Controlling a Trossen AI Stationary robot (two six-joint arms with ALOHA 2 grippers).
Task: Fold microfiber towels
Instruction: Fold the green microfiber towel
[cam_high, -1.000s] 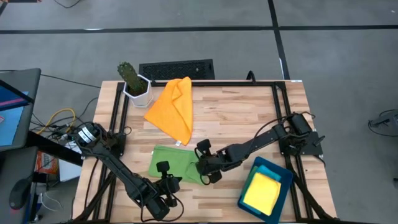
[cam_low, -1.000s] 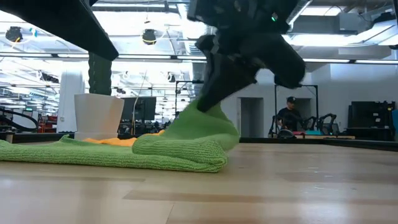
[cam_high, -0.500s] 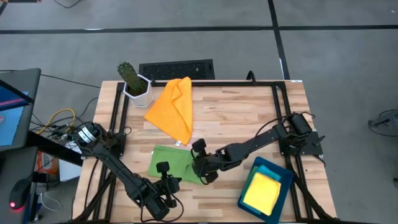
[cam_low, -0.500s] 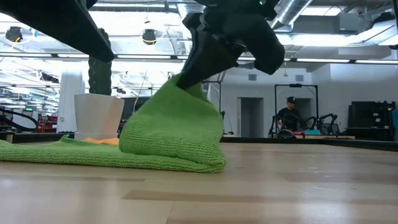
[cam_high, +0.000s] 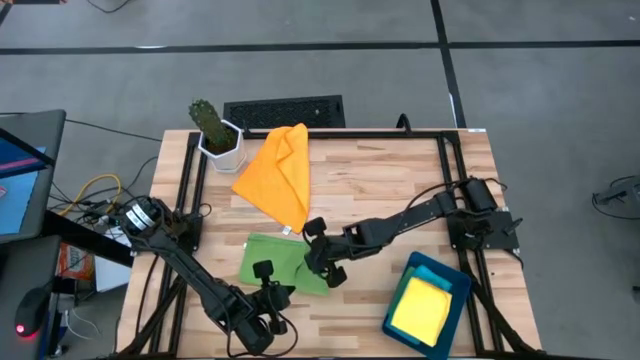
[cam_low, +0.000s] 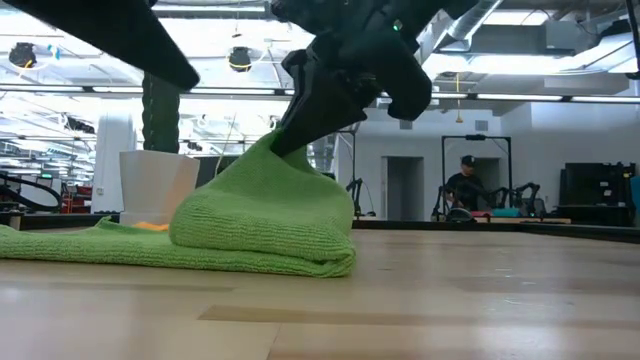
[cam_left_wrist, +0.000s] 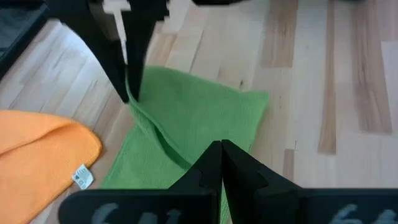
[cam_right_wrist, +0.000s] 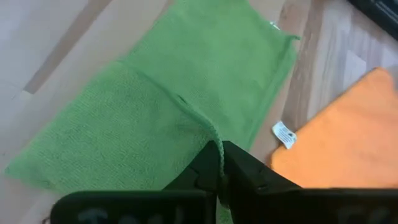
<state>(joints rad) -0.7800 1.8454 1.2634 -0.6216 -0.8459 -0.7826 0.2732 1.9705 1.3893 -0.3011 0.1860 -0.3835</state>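
Your right arm reaches from its base at the table's right edge across toward the middle, stretched long and low, with the wrist bent downward. The right gripper (cam_high: 312, 262) sits just past the table's centre; in the low view it comes down from above, tilted, fingertips pointing down and to the side. Its fingers (cam_right_wrist: 233, 163) stand pressed nearly together in the right wrist view, pinching a fold of the green towel (cam_right_wrist: 186, 106). Your left arm runs from its base at the left edge toward the near edge, where the left gripper (cam_high: 266, 285) waits, fingers (cam_left_wrist: 239, 165) closed against each other
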